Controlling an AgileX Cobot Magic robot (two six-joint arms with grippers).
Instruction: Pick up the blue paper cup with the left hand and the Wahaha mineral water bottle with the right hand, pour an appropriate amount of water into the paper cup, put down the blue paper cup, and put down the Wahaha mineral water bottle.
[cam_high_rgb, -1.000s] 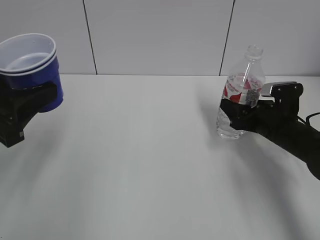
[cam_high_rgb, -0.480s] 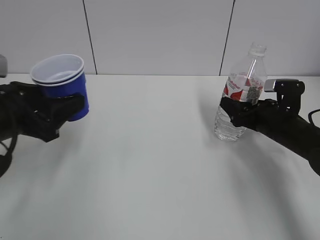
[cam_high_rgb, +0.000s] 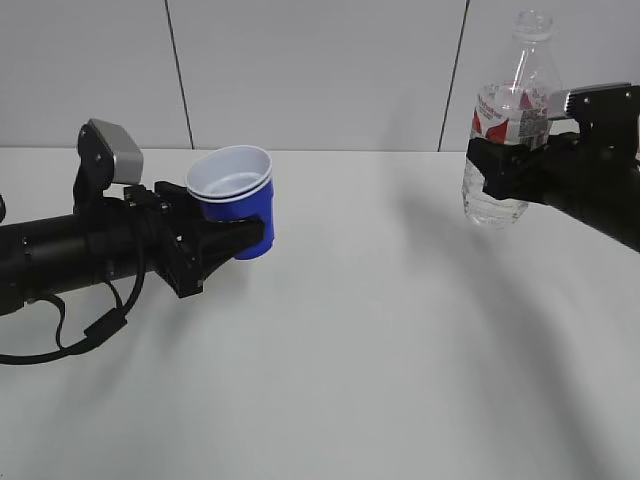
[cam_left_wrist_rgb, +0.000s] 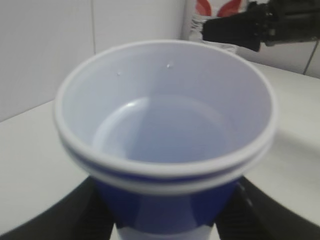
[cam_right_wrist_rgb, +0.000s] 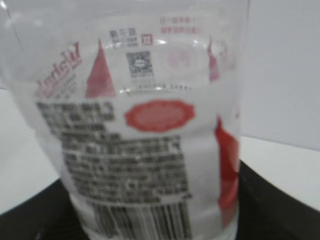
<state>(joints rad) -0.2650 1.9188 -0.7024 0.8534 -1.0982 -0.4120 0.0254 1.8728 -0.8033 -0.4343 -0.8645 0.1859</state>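
Since a second ago the cup (cam_high_rgb: 236, 198) has swung in from the far left edge toward the middle of the bench (cam_high_rgb: 340, 330), and the bottle (cam_high_rgb: 507, 130) has risen from near the bench top until its base hangs clear above it.

Nearest is the left hand (cam_high_rgb: 215, 240), reaching in low from the left with its jaws closed around the lower blue wall of the cup. The cup is carried off the bench with its mouth tipped a little toward the camera, well short of spilling. The left wrist view looks straight into the white inside (cam_left_wrist_rgb: 165, 130); whether any liquid is in there cannot be told. Holding the cup by its lower half leaves the doubled rim free, which should suit a pour from above.

Further back and to the right, the right hand (cam_high_rgb: 500, 170) has its jaws shut on the bottle's middle, just below the red-and-white label. The bottle stands upright, its neck uncapped as far as can be seen, and the water (cam_high_rgb: 487, 205) sits in its lower part. Gripping mid-body probably lets the wrist tilt the neck down later.

Cup and bottle are well apart; the pour looks not yet begun, and both likely need to close in first.
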